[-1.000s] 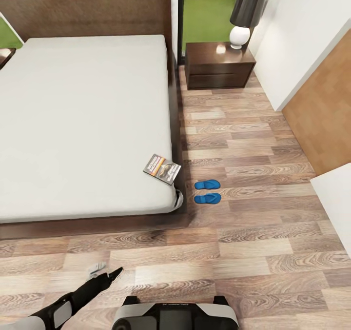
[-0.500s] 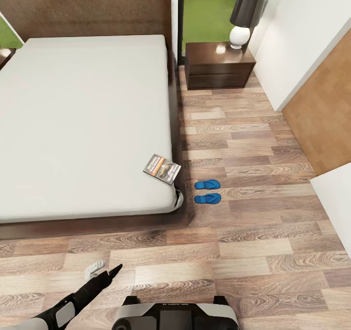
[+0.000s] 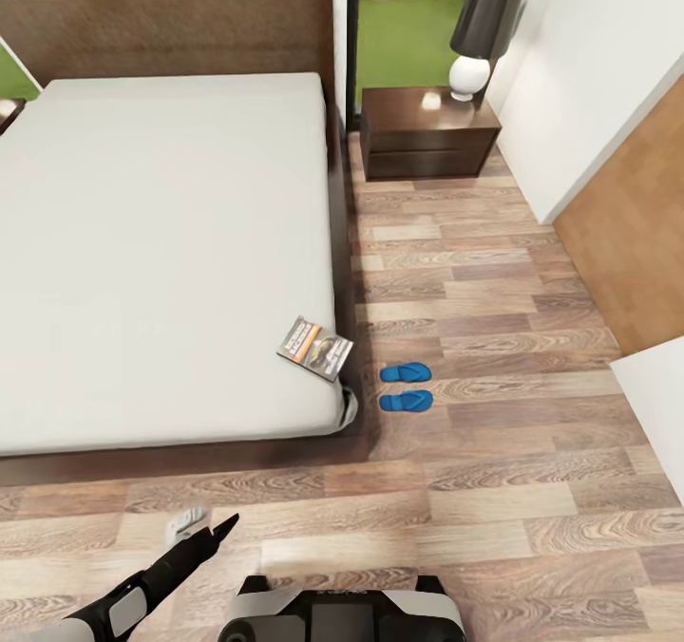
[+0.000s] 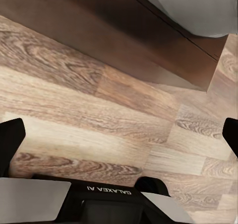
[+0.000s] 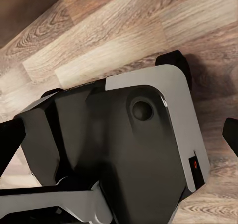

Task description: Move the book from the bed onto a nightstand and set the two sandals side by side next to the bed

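Head view: left gripper (image 3: 204,535) low over wood-plank floor (image 3: 494,490), fingers spread wide (right gripper's too, by its wrist view). Ahead, dark orange-banded paperback book (image 3: 314,348) on pale mattress corner (image 3: 171,243); to its right, two bright-blue sandals (image 3: 406,387) side by side.

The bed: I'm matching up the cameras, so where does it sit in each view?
Head view: the bed covers the upper left, its foot corner near the middle.
Left wrist view: the bed's dark frame and mattress corner cross the picture's upper part.
Right wrist view: a dark brown strip in the picture's upper-left corner, probably the frame.
Shared landmark: the wood-plank floor.
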